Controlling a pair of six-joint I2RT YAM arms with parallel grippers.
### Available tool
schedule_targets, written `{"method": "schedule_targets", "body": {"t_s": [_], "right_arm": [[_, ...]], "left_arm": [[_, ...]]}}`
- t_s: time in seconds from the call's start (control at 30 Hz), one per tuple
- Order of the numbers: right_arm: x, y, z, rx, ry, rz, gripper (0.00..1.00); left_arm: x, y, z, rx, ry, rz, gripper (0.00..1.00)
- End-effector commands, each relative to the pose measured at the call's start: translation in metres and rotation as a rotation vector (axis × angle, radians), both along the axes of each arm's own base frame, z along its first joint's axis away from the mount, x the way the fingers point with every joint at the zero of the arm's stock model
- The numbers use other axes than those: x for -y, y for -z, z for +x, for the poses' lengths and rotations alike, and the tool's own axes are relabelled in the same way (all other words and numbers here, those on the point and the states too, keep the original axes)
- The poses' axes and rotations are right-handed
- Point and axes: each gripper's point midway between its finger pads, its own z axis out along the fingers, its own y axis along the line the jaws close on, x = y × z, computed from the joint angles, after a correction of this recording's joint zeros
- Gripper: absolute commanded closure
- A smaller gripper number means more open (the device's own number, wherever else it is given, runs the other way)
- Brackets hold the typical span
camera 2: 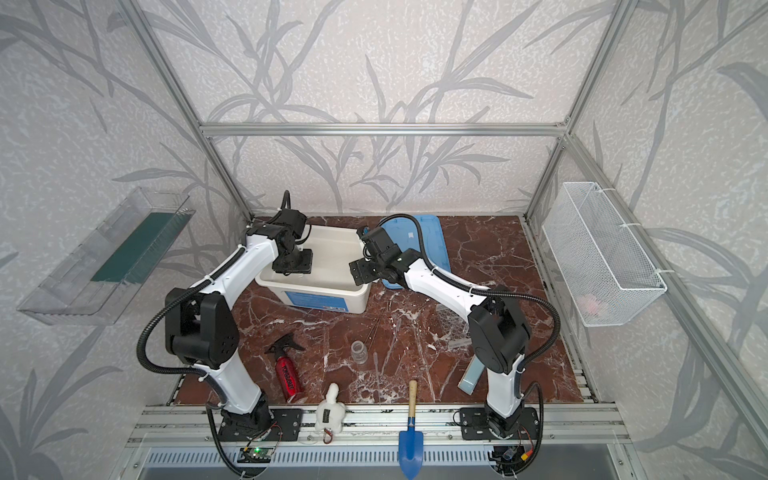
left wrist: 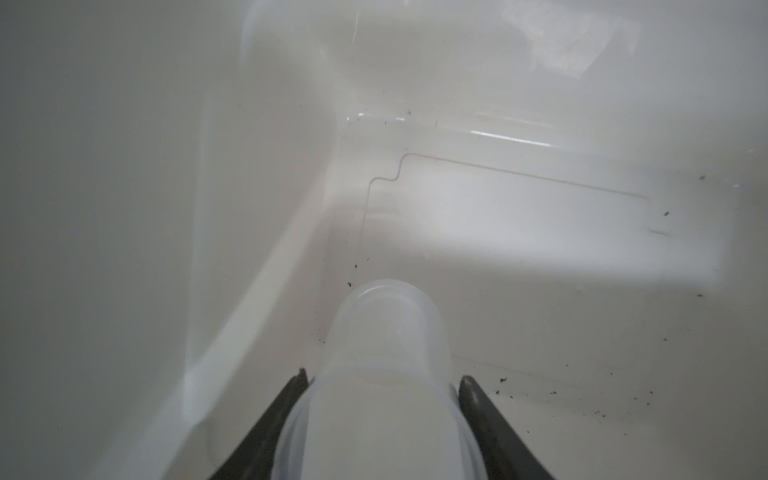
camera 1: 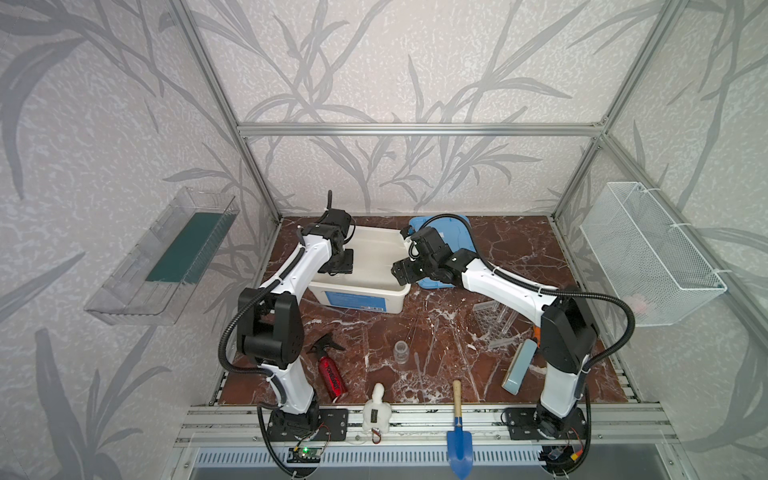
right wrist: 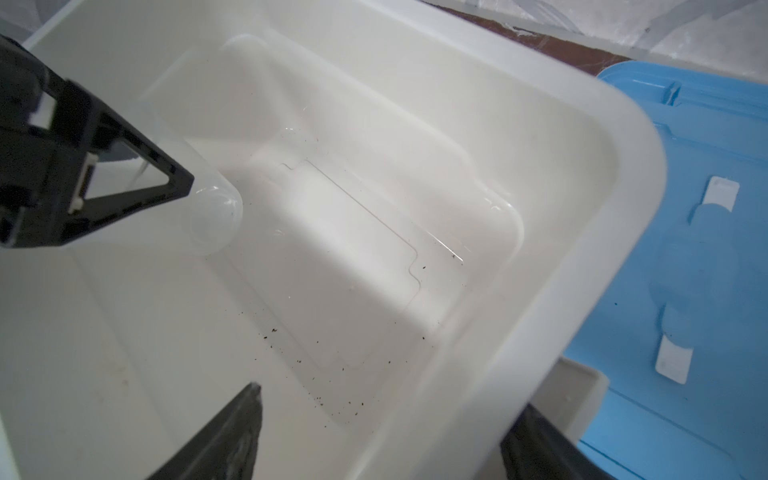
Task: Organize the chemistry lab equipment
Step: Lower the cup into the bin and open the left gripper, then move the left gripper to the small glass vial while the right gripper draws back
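Left gripper [left wrist: 384, 376] is clamped on the beaker [left wrist: 390, 328]. One finger sits on each side of its wall near the rim, and its base points down into the bin [right wrist: 602, 216]. In the right wrist view the beaker hangs tilted. Its base is clear of the bin floor and close to one side wall.

The step in hand looks like setting the beaker down inside the bin. To do it well:

- Lower until the base is just off the floor.
- Bring the beaker upright first, since a release from this tilt would likely tip or roll it.
- Keep it off the side wall so the fingers [left wrist: 286, 409] have room to part.
- Open only once the base rests flat, then lift straight up so a finger does not catch the flared rim.
- Set it toward a corner, which would leave floor for the other pieces.

Right gripper [camera 1: 400, 271] hovers at the bin's right rim with its jaws apart and the bin's wall between them, in front of the lid [right wrist: 685, 249]. It should stay outside the left arm's way up.

Bottle [camera 1: 401, 351], rods [camera 1: 415, 328] and rack [camera 1: 492, 318] lie on the table, well apart from the bin.
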Motion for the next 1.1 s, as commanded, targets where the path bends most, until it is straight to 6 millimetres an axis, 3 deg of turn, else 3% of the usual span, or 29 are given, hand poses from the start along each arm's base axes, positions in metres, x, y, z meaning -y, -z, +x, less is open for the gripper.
{"method": "schedule_targets", "body": {"t_s": [0.0, 0.6, 0.7, 0.9, 1.07], "right_arm": [[-0.001, 0.010, -0.002, -0.035, 0.000, 0.010, 0.15], [0.000, 0.007, -0.006, -0.040, -0.008, 0.018, 0.14], [-0.001, 0.006, -0.007, -0.043, -0.010, 0.019, 0.14], [-0.001, -0.015, -0.006, -0.011, -0.014, 0.036, 0.09], [-0.003, -0.041, -0.004, 0.028, -0.028, 0.059, 0.06]], "left_arm": [[-0.011, 0.021, 0.000, -0.040, -0.039, 0.046, 0.44], [-0.009, 0.074, 0.003, -0.082, -0.061, 0.039, 0.35], [-0.010, 0.073, 0.004, -0.065, -0.069, 0.038, 0.29], [-0.011, 0.049, 0.011, -0.017, -0.073, 0.042, 0.01], [-0.010, 0.022, 0.014, 0.037, -0.074, 0.028, 0.01]]}}
